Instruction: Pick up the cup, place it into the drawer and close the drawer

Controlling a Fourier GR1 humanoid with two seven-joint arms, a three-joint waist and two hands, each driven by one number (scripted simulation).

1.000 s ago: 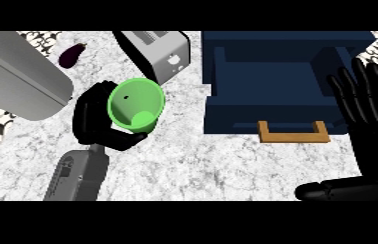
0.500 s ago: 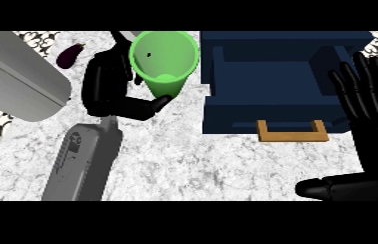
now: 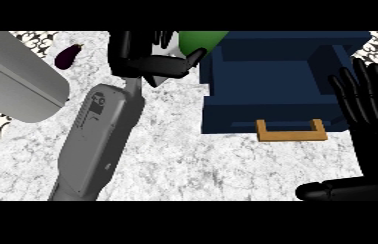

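My left hand (image 3: 151, 58) is curled round the green cup (image 3: 201, 39), holding it up near the worktop's (image 3: 184, 158) far edge, right at the far left corner of the open blue drawer (image 3: 277, 83). Only part of the cup shows past my fingers. The drawer's wooden handle (image 3: 291, 132) faces me. My right hand (image 3: 358, 95) rests open, fingers up, at the right edge. An eggplant (image 3: 68, 56) lies at the far left.

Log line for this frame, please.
phase: carrying | left robot hand: curled round green plastic cup, at open dark blue drawer rim | right robot hand: open, resting at right edge
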